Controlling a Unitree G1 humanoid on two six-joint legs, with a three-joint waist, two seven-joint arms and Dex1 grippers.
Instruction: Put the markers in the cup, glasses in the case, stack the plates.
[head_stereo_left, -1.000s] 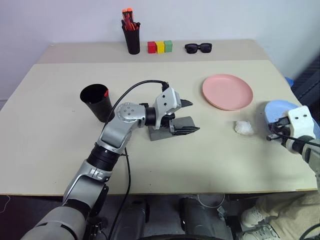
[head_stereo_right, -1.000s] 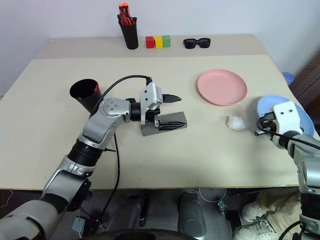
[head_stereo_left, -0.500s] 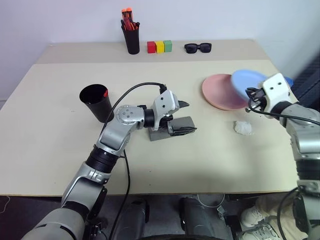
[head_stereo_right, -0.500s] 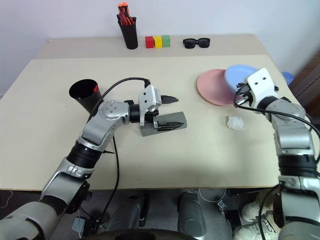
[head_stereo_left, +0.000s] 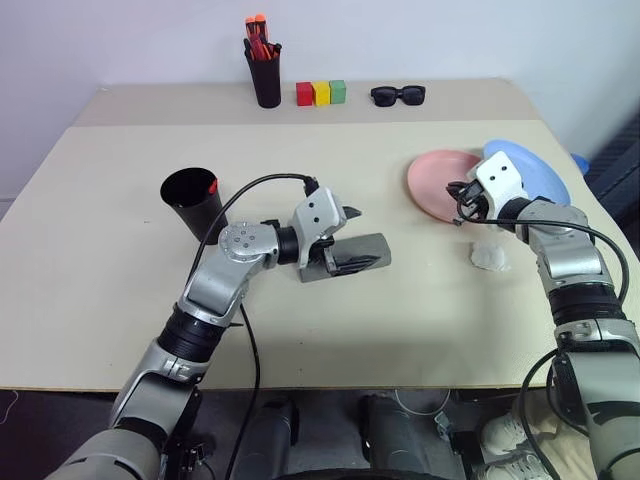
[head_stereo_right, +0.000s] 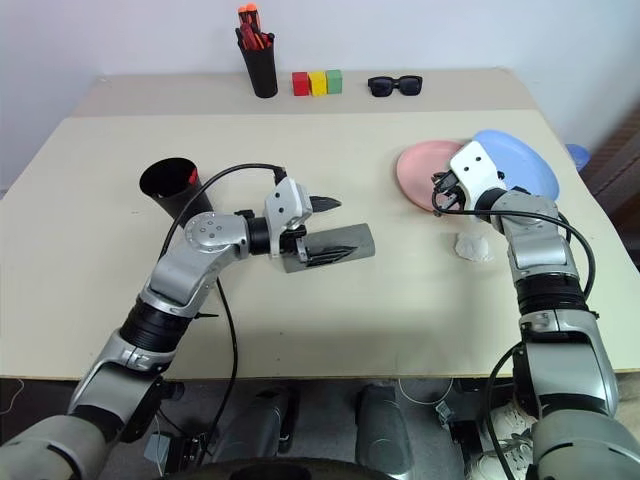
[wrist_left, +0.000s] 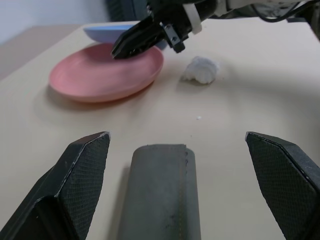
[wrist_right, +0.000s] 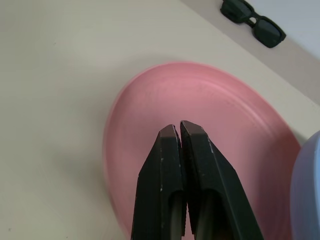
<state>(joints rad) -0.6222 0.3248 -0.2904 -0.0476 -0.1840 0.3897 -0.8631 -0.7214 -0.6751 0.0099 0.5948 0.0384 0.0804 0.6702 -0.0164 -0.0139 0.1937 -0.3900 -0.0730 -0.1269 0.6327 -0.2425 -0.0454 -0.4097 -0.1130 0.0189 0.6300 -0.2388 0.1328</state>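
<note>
While the light blue plate (head_stereo_left: 540, 168) is lying partly over the far right rim of the salmon pink plate (head_stereo_left: 432, 186), tilted rather than seated flat, the stacking step is judged to be in hand and not yet finished. The right gripper (wrist_right: 178, 131) is hovering over the pink plate with its two black fingers pressed together; nothing is showing between them, so a grip on the blue plate cannot be confirmed, although the plate is sitting just beside the fingers. That position is probably serving to bring the blue plate onto the pink one. The grey case (head_stereo_left: 345, 255) is lying on the table (head_stereo_left: 100, 250) near the middle, apparently closed, and the glasses are not inside but lying beside the coloured blocks. The left gripper (wrist_left: 176, 137) is standing wide apart, one finger on each side of the case end without touching it, holding nothing. The black cup (head_stereo_left: 192, 200) is standing upright well to the left, with a red tip (head_stereo_left: 212, 186) showing at its rim. A crumpled white wad (head_stereo_left: 488, 256) is lying just beside the plates.
</note>
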